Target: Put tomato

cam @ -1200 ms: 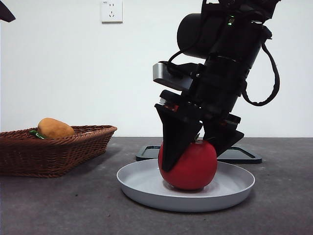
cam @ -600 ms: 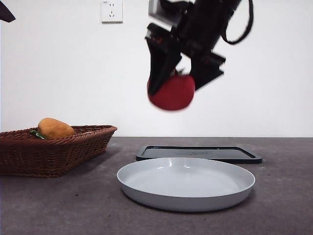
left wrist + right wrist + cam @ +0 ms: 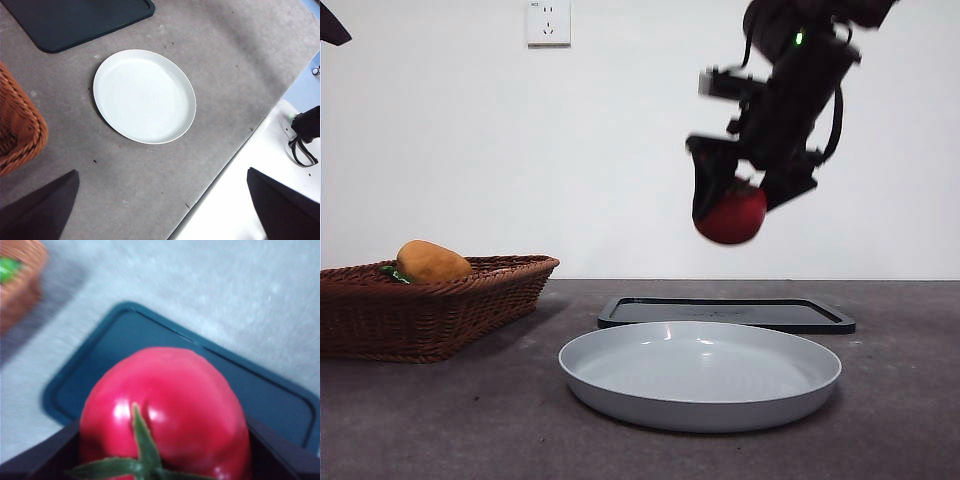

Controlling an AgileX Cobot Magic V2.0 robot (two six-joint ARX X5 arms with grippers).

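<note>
We've got the right gripper [image 3: 738, 205] clamped on the tomato [image 3: 731, 216], hanging high over the dark tray [image 3: 725, 312] behind the empty plate [image 3: 700, 375], so the drop looks straight down.

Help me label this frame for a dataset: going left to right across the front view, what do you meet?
Wicker basket holding the orange-yellow fruit → grey plate → right gripper holding the tomato in the air. The dark tray behind the plate overlaps it, so I leave it out.
</note>
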